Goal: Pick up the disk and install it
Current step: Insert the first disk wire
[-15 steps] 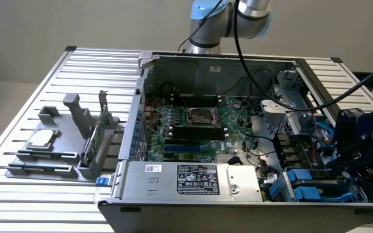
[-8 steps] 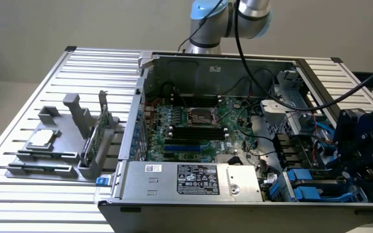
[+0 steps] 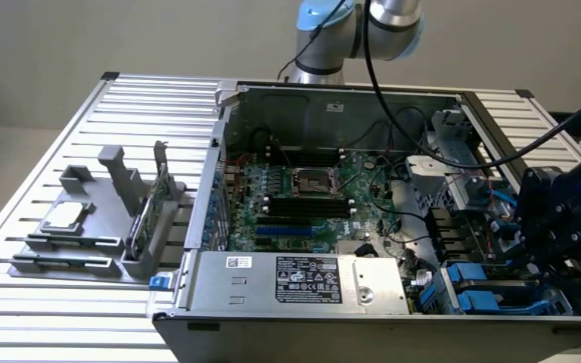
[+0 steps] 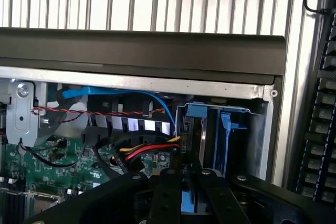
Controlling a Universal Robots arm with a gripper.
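Open computer case (image 3: 270,91) is lying on the slatted table (image 3: 48,151) — drive bay (image 4: 223,129) at its corner is facing up. Gripper (image 4: 189,195) is hovering over the bay, jaws nearly shut with no disk between them — just starting to open.

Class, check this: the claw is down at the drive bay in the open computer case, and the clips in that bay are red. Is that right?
One error: the bay's clips are blue, as the wrist view shows. The claw is indeed down at the drive bay of the open case.
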